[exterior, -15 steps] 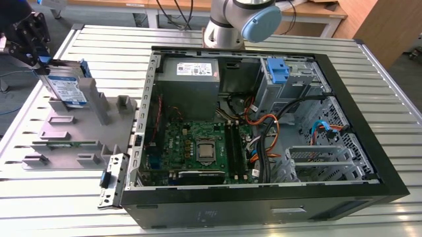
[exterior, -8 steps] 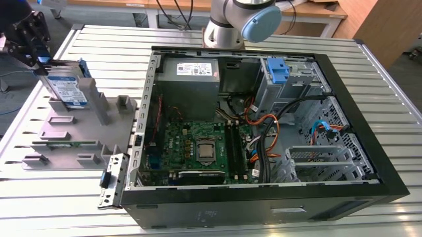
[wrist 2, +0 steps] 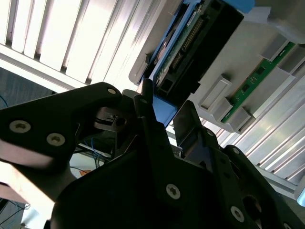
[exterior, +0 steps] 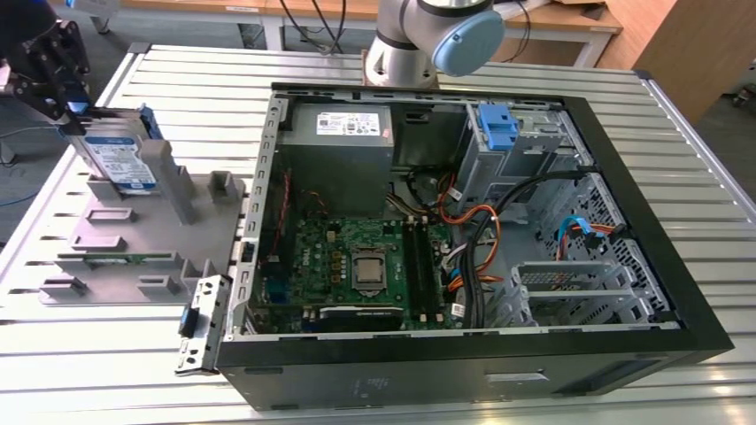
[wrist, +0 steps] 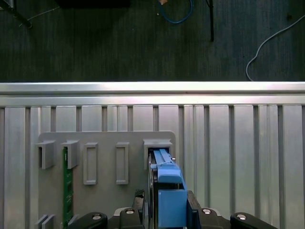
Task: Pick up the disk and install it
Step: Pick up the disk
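Out at the exterior view's left, well apart from the open computer case [exterior: 449,361], the end effector [exterior: 81,118] sits on top of the disk [exterior: 120,159]. The disk stands on edge, leaning a little, with its white-and-blue label in plain sight. Its lower end is down among the blocks of the grey holder [exterior: 177,235], which lies on the ribbed metal tabletop [exterior: 354,66].

In the first wrist view the end effector [wrist: 170,210] is drawn in narrow. It pinches the blue rail of the disk [wrist: 164,164] from both sides, and the black fingers [wrist: 193,210] are tight against the plastic.

The second wrist view shows the same grip. The end effector [wrist 2: 167,109] is clamped on a blue edge, and the disk [wrist 2: 200,33] runs away from it with its dark underside and connector showing.

A green memory stick [exterior: 119,258] sits in another slot of the holder, apart from the disk.

Inside the case are the green motherboard [exterior: 354,266], a grey power supply [exterior: 336,133] and a bare blue bracket [exterior: 500,124] in the drive cage. The arm [exterior: 431,35] rises behind the case.
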Tool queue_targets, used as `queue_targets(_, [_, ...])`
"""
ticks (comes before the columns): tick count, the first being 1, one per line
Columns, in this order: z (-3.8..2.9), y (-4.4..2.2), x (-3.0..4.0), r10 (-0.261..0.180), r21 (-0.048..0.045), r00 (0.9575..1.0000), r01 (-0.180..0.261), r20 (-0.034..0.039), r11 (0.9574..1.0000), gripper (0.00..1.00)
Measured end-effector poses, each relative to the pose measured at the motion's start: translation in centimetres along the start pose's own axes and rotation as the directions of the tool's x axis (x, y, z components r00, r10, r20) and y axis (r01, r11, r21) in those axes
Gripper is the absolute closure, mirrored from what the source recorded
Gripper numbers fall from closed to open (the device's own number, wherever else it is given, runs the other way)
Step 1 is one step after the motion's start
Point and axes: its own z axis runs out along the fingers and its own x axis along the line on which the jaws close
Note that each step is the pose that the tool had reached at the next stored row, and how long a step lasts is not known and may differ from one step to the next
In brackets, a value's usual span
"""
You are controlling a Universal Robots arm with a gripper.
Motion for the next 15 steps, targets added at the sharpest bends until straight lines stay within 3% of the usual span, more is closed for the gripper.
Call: queue_targets(15, [0.03, 0.22, -0.11, 0.0, 0.0, 1.0, 0.0, 0.0005, 1.0, 0.56])
